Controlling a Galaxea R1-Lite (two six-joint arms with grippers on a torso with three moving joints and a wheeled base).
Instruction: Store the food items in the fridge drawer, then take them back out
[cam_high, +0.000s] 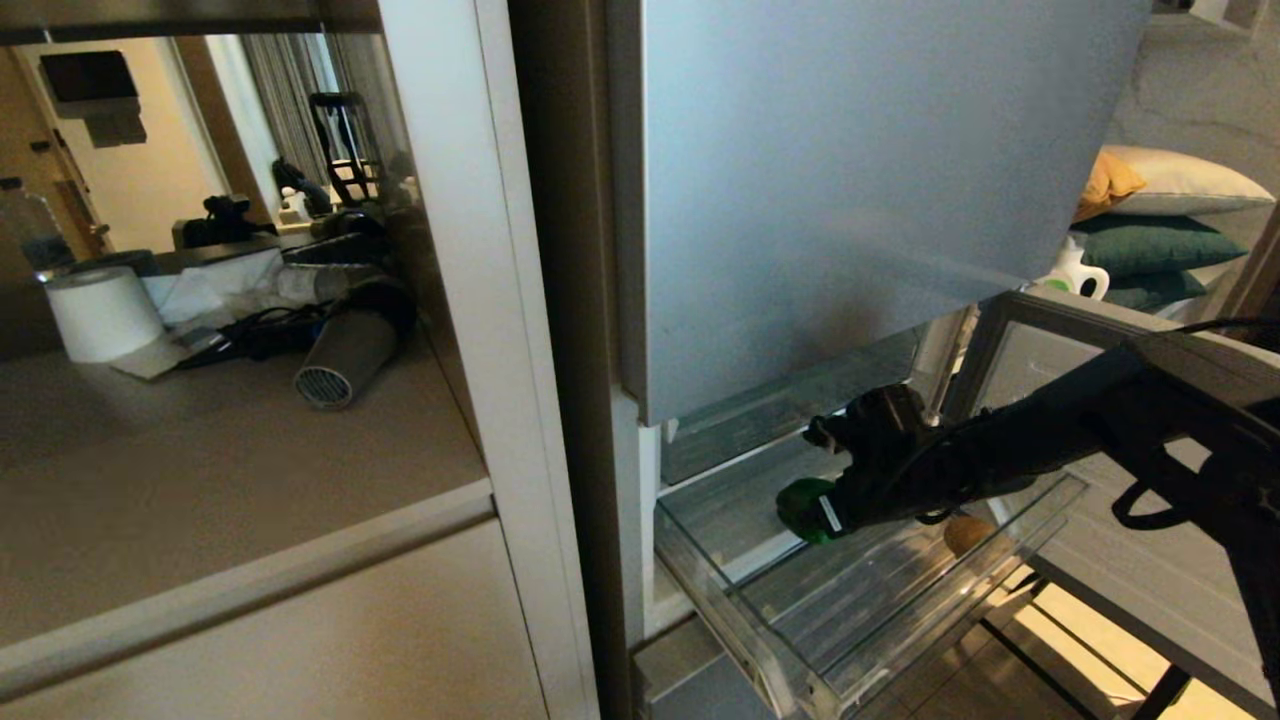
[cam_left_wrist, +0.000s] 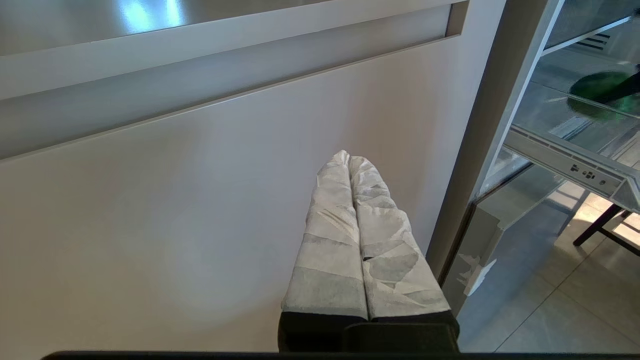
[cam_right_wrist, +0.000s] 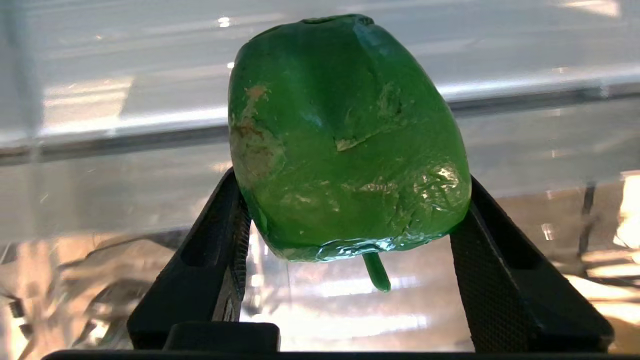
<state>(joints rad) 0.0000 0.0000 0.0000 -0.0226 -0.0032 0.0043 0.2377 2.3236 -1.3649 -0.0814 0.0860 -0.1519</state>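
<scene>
The green bell pepper (cam_high: 803, 503) sits low in the pulled-out clear fridge drawer (cam_high: 740, 612), toward its left rear. My right gripper (cam_high: 822, 492) reaches down into the drawer and is shut on the pepper. In the right wrist view both black fingers (cam_right_wrist: 220, 260) press the sides of the pepper (cam_right_wrist: 345, 140), whose stem points to the bottom of the picture. A tan potato-like lump (cam_high: 966, 535) lies in the drawer under my right forearm, partly hidden. My left gripper (cam_left_wrist: 348, 159), with white-wrapped fingers, stays shut and empty beside the beige cabinet front, and the pepper (cam_left_wrist: 595, 89) shows through the drawer beyond.
The silver upper fridge door (cam_high: 850, 180) hangs just above the drawer. An open lower door frame (cam_high: 1090, 330) stands at the right. A counter at the left holds a paper roll (cam_high: 100, 312) and a grey cylinder (cam_high: 345, 360). Pillows (cam_high: 1160, 235) and a white jug (cam_high: 1075, 272) lie behind.
</scene>
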